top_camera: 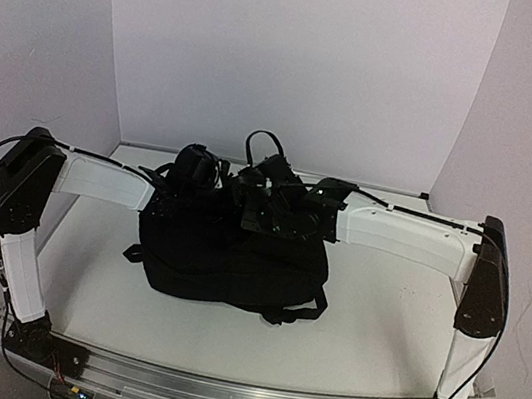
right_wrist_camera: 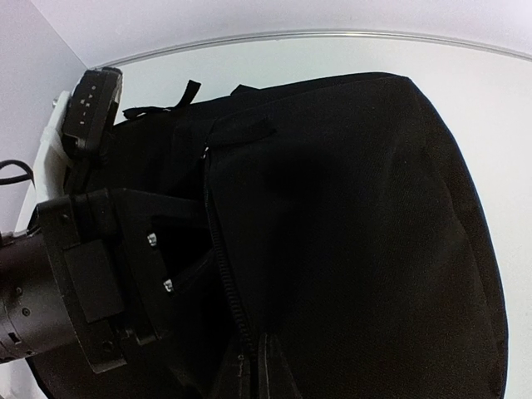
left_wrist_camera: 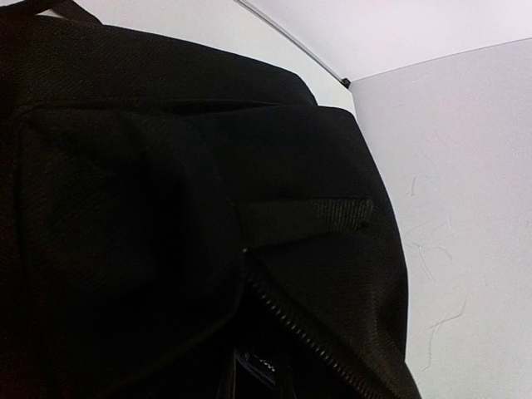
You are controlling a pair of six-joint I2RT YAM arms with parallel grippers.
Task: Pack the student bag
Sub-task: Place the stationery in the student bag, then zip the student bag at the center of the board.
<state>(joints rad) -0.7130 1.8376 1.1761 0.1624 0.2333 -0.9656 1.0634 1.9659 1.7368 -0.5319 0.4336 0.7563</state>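
A white table is enclosed on three sides by plain pale walls. One student bag, black, is laid directly beneath two tools. The left gripper and right gripper are held at its far edge, near one zipper. The left is partly open and the right is clenched.

student bag fills table centre, left arm and right arm crowd its top, room beside
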